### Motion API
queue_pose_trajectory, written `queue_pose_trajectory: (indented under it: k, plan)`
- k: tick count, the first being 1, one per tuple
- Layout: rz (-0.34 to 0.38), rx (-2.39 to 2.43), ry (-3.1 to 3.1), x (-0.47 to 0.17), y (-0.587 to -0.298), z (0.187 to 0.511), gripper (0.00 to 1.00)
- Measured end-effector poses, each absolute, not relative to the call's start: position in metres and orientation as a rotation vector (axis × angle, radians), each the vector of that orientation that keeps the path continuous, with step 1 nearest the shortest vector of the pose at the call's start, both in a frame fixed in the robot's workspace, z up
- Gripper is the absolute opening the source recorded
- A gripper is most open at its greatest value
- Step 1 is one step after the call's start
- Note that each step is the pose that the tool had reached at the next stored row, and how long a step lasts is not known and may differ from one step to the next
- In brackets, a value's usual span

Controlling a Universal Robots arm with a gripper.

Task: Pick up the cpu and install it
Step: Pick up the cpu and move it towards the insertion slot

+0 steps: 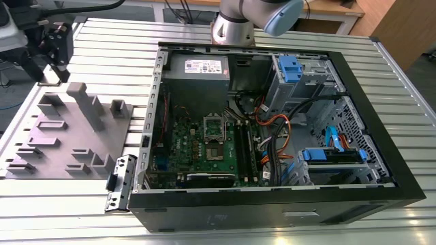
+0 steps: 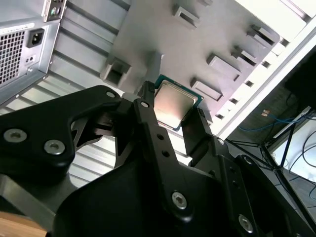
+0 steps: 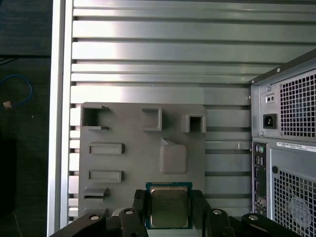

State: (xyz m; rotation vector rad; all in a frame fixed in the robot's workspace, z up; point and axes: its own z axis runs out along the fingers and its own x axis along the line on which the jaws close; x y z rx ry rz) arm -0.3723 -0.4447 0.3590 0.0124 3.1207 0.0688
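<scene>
A: Exterior view first. The gripper [image 1: 51, 76] hung at the exterior view's upper left, near the grey fixture plate [image 1: 68, 138] and well apart from the computer case [image 1: 272, 206]. One arm [image 1: 252, 20], one plate, one open case.

B: And one socket [image 1: 214, 126] on the motherboard [image 1: 197, 153], mid-frame. That gap was the worry: it meant a long carry over the case wall, and a knock there could have jarred the cpu loose. I couldn't tell whether the socket's frame stood open.

A: On to the second wrist view, and there was the cpu [image 2: 174, 102]! One of them, silvery top showing, clamped between the two fingers [image 2: 150, 121], with the grey fixture plate [image 2: 148, 29] behind it.

B: Held by its edges only, though. Thin rim, narrow contact. I reckoned a slip or a tilt was the main risk, and a skewed cpu pressed onto a socket could damage the contacts.

A: First wrist view showed the cpu [image 3: 169, 206] again, square between the fingers [image 3: 140, 205]. The grey fixture plate [image 3: 143, 153] lay beyond it, with the rear of the computer case [image 3: 286, 148] beside the plate.

B: It looked level there, gripped evenly on both sides. The count was simple: one cpu, two fingers closed on it, nothing else in the grip.
</scene>
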Motion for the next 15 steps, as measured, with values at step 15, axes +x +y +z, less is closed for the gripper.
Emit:
queue_pose_trajectory:
  k: [15]
  plan:
    - [0.069, 0.013, 3.128, -0.307, -0.445, 0.359, 0.47]
